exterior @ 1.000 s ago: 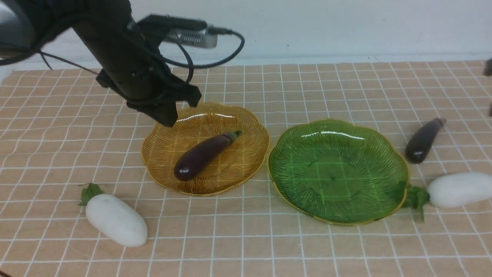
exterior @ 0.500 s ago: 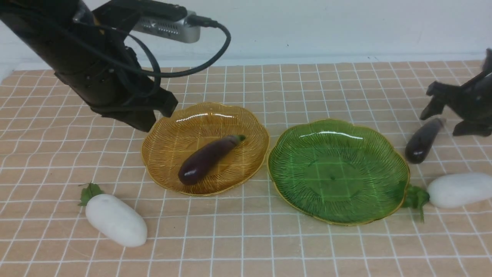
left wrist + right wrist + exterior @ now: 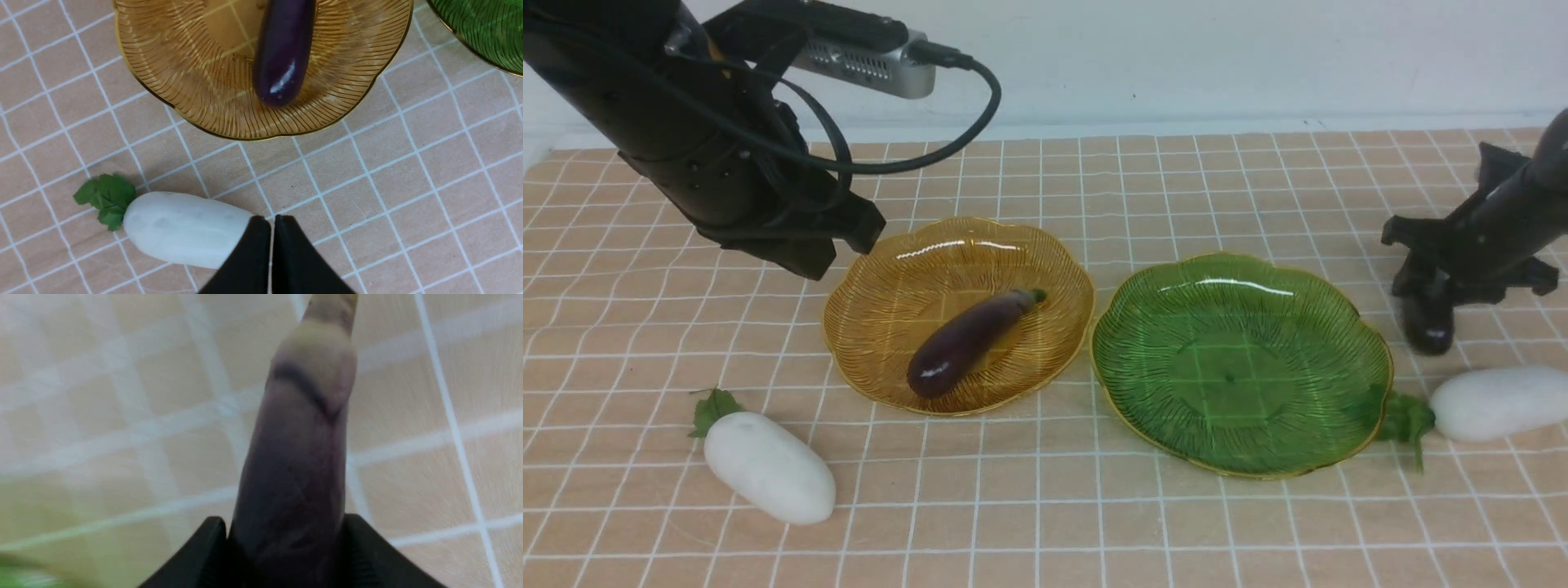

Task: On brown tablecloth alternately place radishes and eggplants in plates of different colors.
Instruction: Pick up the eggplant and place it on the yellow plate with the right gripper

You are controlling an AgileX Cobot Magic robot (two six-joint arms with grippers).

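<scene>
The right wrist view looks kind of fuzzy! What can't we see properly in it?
- Bottom end of the eggplant: hidden between the right gripper's fingers and cut off by the picture's edge.
- Tip of its stem: cut off by the top edge.
- Green thing in the corner: blurred, and mostly outside the picture.
- Cloth lines: many are smeared by blur.
</scene>
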